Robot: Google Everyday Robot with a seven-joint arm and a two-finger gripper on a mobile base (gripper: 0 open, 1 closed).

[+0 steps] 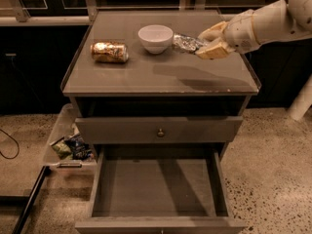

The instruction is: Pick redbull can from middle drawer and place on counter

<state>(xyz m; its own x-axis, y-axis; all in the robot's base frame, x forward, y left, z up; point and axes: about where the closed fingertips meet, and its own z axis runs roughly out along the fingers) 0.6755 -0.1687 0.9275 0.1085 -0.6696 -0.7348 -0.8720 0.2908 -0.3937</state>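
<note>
My gripper [208,43] comes in from the right over the back right of the counter [161,77]. It is shut on the redbull can [185,43], a slim shiny can held on its side just right of the white bowl. The arm's shadow falls on the counter below it, so the can seems held a little above the top. The middle drawer [156,191] is pulled wide open at the bottom of the cabinet, and its flat bottom is bare.
A white bowl [155,37] stands at the back middle of the counter. A gold-orange can [109,52] lies on its side to the left. A closed drawer front with a knob [160,130] sits above the open drawer. A bin of packets [68,145] is on the floor at left.
</note>
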